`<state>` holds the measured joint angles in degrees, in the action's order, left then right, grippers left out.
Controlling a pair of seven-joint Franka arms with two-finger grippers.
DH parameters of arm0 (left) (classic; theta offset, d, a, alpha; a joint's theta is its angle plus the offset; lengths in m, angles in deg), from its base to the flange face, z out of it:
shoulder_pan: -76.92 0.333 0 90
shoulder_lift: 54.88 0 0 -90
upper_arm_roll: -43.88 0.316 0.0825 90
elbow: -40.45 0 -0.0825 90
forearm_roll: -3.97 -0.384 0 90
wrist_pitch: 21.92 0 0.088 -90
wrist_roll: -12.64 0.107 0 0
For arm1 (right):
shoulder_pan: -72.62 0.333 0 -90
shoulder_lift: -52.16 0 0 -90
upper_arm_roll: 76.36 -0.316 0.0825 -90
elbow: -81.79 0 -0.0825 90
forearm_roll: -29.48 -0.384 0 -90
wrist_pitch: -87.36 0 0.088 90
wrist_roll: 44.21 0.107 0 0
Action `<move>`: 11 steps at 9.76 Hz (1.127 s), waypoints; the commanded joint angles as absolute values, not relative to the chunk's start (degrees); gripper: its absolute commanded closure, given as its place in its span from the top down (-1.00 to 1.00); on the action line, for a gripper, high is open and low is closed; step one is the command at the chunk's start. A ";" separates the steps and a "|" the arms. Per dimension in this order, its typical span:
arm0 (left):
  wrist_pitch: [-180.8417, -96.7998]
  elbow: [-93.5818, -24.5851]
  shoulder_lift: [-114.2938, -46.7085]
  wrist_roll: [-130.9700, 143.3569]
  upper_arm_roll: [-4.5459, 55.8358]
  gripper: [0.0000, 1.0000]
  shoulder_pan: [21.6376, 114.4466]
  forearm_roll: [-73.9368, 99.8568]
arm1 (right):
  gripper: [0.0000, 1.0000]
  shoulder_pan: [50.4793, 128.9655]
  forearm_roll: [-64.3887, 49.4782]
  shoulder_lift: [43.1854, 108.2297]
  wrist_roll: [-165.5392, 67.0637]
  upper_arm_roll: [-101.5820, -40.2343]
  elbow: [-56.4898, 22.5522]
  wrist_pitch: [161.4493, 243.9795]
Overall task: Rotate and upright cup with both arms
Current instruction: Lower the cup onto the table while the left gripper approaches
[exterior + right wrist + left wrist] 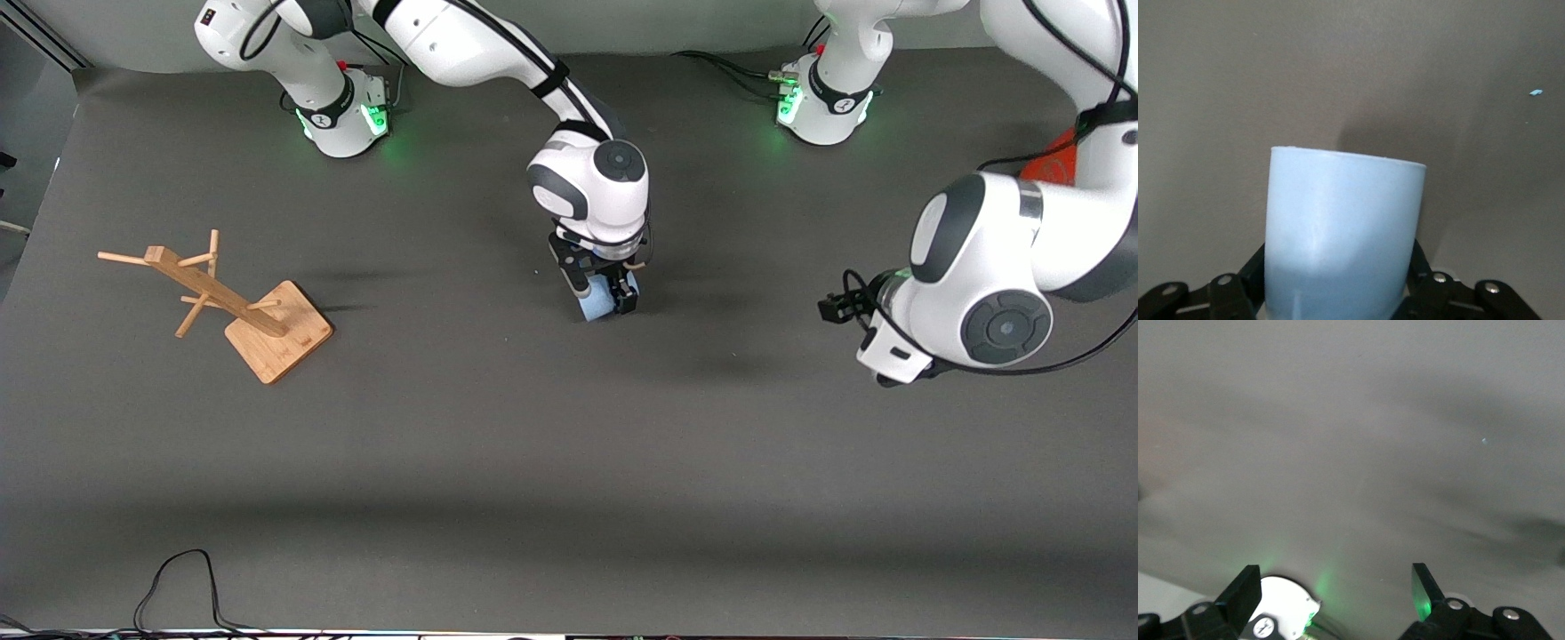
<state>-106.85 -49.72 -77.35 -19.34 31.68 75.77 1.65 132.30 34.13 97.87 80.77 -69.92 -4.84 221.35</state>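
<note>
Here, cup (601,302) clamped within right end effector (606,300); left end effector (1335,593) spread, waiting.

I'm working a robot lab: two white arms (569,133) bolted to a grey-covered table (569,462), green-lit bases (351,116), loose cables (178,587) along the edge.

- left gripper (1336,597) at frame edge, both black fingers (1245,590) in view, spread wide apart, nothing between them
- grey blurred surface (1351,440) fills most of view
- white rounded robot base (1286,603) with green glow seen between the fingers
- green light reflects on the other finger's inner face
</note>
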 commanded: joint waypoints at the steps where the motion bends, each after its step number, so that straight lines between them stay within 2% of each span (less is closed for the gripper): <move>1: -108.84 -48.49 -79.66 -23.89 31.75 1.00 75.34 2.65 | 0.17 132.48 33.62 100.41 82.36 -69.68 -1.62 221.04; 2: -108.41 -48.32 -79.49 -24.18 31.67 1.00 75.25 2.82 | 0.51 132.13 32.48 100.23 82.27 -69.68 -1.36 221.04; 4: -107.61 -46.39 -79.14 -28.54 30.97 1.00 74.37 3.18 | 0.79 131.86 32.03 100.06 82.18 -69.59 0.56 221.04; 8: -108.23 -42.52 -79.93 -42.88 29.56 1.00 70.17 7.04 | 0.87 131.60 31.94 97.79 81.92 -69.33 2.86 217.89; 9: -108.93 -42.17 -80.62 -46.91 29.56 1.00 68.32 7.39 | 0.95 130.82 32.03 94.81 81.22 -69.24 2.86 214.22; 11: -109.37 -34.22 -86.74 -56.38 29.47 1.00 66.82 9.50 | 1.00 128.27 31.94 87.78 73.79 -69.24 2.43 204.66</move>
